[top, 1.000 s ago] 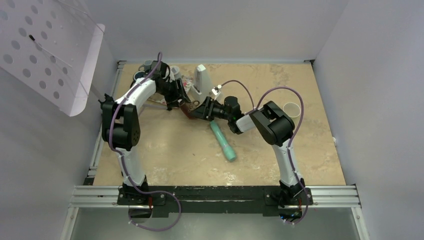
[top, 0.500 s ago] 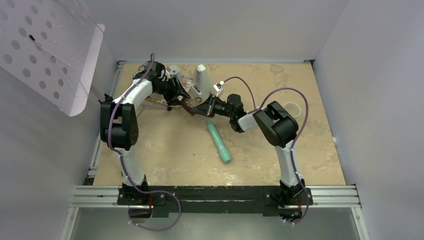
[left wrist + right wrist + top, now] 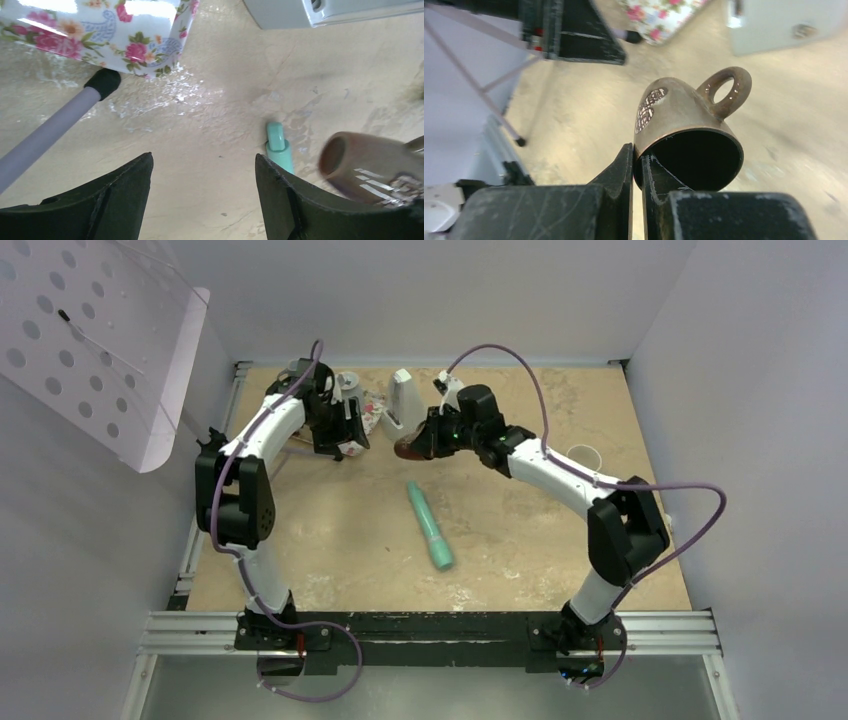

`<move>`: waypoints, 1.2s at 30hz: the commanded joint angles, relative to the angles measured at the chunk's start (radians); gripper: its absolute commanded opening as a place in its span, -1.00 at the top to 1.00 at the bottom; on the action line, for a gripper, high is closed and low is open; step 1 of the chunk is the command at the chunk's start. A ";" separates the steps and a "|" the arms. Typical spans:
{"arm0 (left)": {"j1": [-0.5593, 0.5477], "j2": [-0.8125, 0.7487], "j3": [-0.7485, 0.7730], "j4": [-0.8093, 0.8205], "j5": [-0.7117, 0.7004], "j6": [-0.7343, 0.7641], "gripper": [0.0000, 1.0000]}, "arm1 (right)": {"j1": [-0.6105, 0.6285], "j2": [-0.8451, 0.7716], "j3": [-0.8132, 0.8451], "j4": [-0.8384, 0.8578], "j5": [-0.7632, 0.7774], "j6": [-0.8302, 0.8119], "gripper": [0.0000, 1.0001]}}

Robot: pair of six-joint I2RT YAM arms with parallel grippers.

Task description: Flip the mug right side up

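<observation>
The brown mug [image 3: 679,115] is pinched at its rim by the right gripper [image 3: 637,155], with one finger set inside the mouth and the other pressed against the outer wall. The mug is held on its side over the far middle of the table [image 3: 520,530], apparently lifted off the surface, with its open mouth turned toward the right wrist and its ring handle [image 3: 725,90] pointing up and away. The left gripper [image 3: 202,165] is seen just to the mug's left with its fingers spread wide and nothing between them. A floral-patterned box [image 3: 100,30] and a grey rod with a black tip [image 3: 50,130] are seen beyond the left gripper, and a pale grey-white object [image 3: 404,400] stands at the far edge. A teal tube [image 3: 428,527] is laid flat near the table's middle, apart from the mug.
</observation>
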 commanded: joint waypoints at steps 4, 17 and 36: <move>0.001 -0.058 0.049 -0.040 -0.131 0.149 -0.57 | -0.084 -0.026 0.302 -0.858 0.397 -0.255 1.00; 0.001 -0.054 0.059 -0.022 -0.111 0.260 -0.53 | -0.292 0.367 0.707 -1.112 0.455 -0.408 1.00; 0.002 0.153 0.442 -0.031 -0.277 0.814 -0.59 | -0.294 0.361 0.777 -1.041 0.397 -0.404 -0.14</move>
